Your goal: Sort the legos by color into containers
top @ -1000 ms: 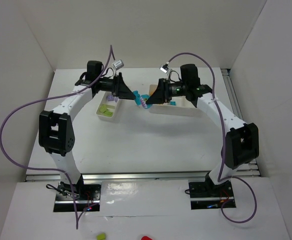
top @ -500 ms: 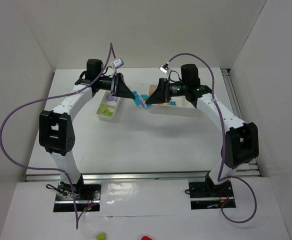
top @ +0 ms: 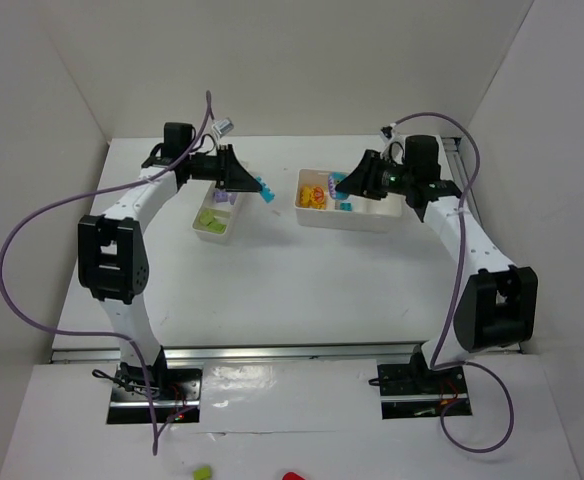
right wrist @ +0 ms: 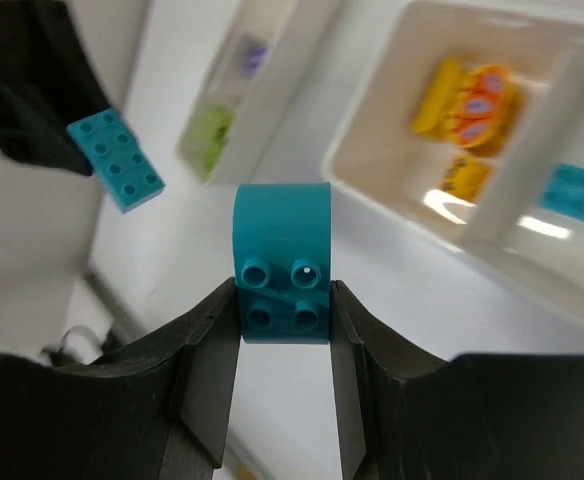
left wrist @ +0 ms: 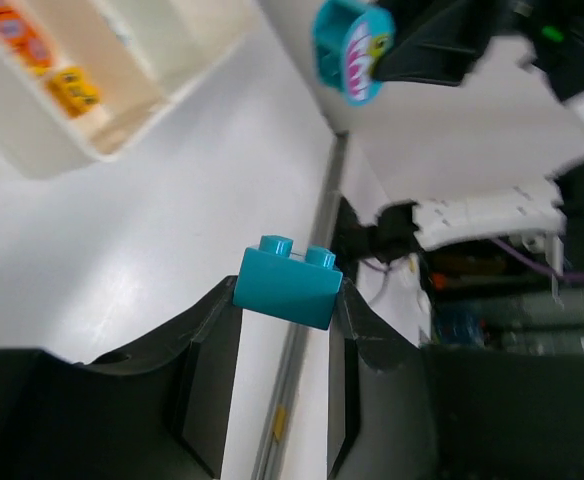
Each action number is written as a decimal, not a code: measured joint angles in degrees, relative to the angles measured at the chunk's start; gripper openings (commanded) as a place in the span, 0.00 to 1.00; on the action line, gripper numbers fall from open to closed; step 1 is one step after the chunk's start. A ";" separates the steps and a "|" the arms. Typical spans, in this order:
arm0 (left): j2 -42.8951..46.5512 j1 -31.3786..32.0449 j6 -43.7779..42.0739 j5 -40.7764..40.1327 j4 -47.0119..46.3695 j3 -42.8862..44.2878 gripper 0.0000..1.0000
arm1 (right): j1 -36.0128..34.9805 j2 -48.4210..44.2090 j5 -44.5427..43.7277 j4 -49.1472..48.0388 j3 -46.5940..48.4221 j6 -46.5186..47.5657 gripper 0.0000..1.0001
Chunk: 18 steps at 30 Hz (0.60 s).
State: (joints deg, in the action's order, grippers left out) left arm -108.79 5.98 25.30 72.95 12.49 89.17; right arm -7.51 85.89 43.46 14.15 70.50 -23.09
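My left gripper (top: pixel 255 186) is shut on a small cyan brick (top: pixel 264 191), held in the air just right of the left container (top: pixel 215 236). The left wrist view shows that brick (left wrist: pixel 287 278) pinched between the fingertips. My right gripper (top: pixel 340 185) is shut on a cyan curved brick (right wrist: pixel 280 262), its studs facing the camera, over the left end of the right container (top: pixel 372 222). That container holds yellow and orange legos (right wrist: pixel 472 95) in one compartment and a cyan one (right wrist: pixel 572 190) in another. The left container (right wrist: pixel 234 100) holds pale green legos (right wrist: pixel 207 130) and purple legos (right wrist: pixel 252 55).
White walls enclose the table on three sides. A metal rail (top: pixel 272 352) runs along the near edge by the arm bases. Purple cables (top: pixel 32 230) loop off both arms. A green and a red piece (top: pixel 203 471) lie on the floor in front of the bases.
The two grippers met between the containers on one joined cyan piece. The left jaws shut, then the arms drew apart, each with a cyan brick; the right one swung back over the right container.
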 measured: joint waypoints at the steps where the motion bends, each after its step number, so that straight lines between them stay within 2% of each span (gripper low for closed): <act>1: -0.63 0.09 -0.92 -3.06 2.54 0.85 0.00 | 0.02 -0.20 -5.07 0.68 0.24 0.09 0.25; 7: -4.96 6.99 -2.82 -28.04 14.93 10.40 0.00 | -2.10 5.03 -30.21 7.61 7.76 0.35 0.26; 12: -4.96 12.48 -2.27 -38.32 18.73 13.31 0.00 | -5.44 14.80 -41.59 9.53 15.76 2.12 0.30; 15: -5.35 14.21 -1.01 -41.77 20.20 15.78 0.00 | -6.45 19.15 -44.83 9.97 16.55 2.80 0.39; 18: -6.29 15.80 0.72 -44.72 20.68 19.17 0.00 | -6.62 21.75 -47.04 11.34 16.55 3.10 0.63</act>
State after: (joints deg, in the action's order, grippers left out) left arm -115.09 21.78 26.02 28.23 33.17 108.33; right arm -14.13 107.63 -3.57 25.50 87.05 -19.99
